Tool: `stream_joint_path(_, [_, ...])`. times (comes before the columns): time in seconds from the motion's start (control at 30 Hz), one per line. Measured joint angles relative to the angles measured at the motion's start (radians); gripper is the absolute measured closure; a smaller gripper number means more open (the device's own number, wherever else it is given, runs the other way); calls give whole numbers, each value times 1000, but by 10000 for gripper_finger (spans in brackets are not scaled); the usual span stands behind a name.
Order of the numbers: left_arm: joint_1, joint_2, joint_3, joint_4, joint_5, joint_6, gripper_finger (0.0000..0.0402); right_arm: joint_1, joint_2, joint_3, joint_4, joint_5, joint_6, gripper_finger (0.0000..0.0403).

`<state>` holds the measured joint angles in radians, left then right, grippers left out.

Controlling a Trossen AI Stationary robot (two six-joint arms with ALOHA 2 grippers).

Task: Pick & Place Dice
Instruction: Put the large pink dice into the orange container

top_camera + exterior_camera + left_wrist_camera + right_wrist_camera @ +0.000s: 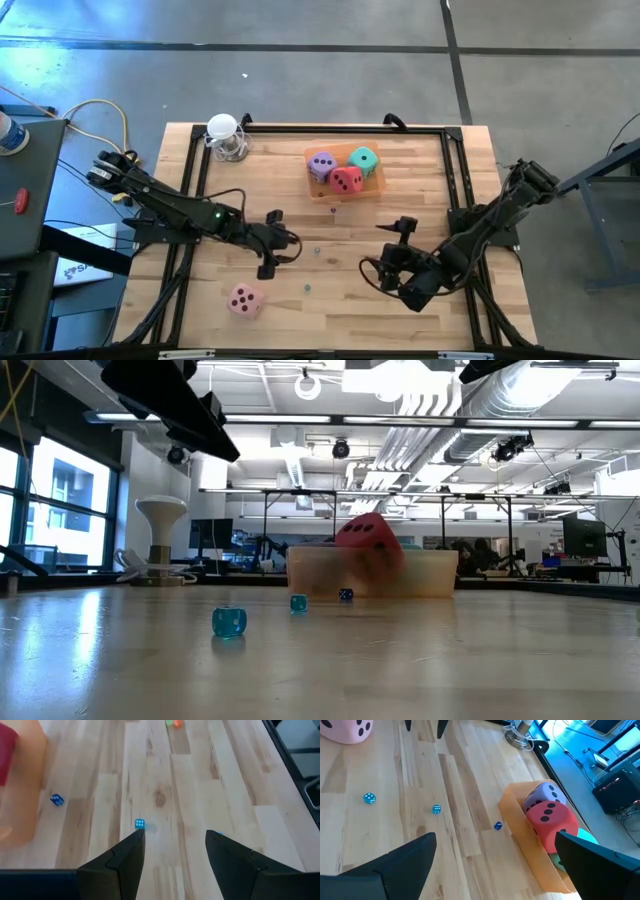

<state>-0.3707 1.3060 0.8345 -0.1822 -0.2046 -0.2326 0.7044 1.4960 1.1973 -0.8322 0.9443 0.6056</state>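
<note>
The shallow orange tray [372,187] sits at the table's far middle and holds the purple die [321,165], the teal-green die [364,159] and the red die [347,181]. In the right wrist view the purple die [544,795] and the red die [551,821] lean together in the tray [530,845]. The pink die [246,299] rests on the table near the near-left edge, and also shows as the pink die [347,729]. My left gripper [285,242] hovers open at mid-table, above and right of the pink die. My right gripper [388,250] is open, right of centre, near side of the tray.
Tiny teal dice [139,823] [369,798] and a blue die [498,825] lie scattered between the grippers. A white round stand with a cord [226,135] sits at the far left corner. Black frame rails [455,180] border the table's sides and far edge.
</note>
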Motion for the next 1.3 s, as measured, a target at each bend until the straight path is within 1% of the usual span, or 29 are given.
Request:
stream_joint_path(0.1, [-19,0,0,17,-69,8,195,0,0,0,0,0,0,3])
stream_joint_path(0.17, [-37,0,0,15,-124,10,181,0,0,0,0,0,0,3])
stream_joint_path(0.27, [-70,0,0,15,-208,10,149,0,0,0,0,0,0,3])
stream_joint_path(0.37, [-105,0,0,16,-357,-55,113,0,0,0,0,0,0,3])
stream_joint_path(0.43, [-124,0,0,13,-418,-54,95,0,0,0,0,0,0,3])
stream_joint_path(0.53, [-149,0,0,12,-405,16,80,0,0,0,0,0,0,3])
stream_joint_path(0.6, [-164,0,0,11,-381,70,76,0,0,0,0,0,0,3])
stream_joint_path(0.67, [-179,0,0,17,-390,99,76,0,0,0,0,0,0,3])
stream_joint_path(0.8, [-205,0,0,34,-482,88,75,0,0,0,1,0,4,3])
stream_joint_path(1.13, [-250,29,0,34,-489,112,75,0,0,0,0,-1,4,3])
stream_joint_path(1.23, [-250,42,0,34,-544,103,75,0,0,0,0,-1,4,3])
stream_joint_path(1.3, [-249,47,0,35,-562,109,75,0,1,0,0,-1,4,3])
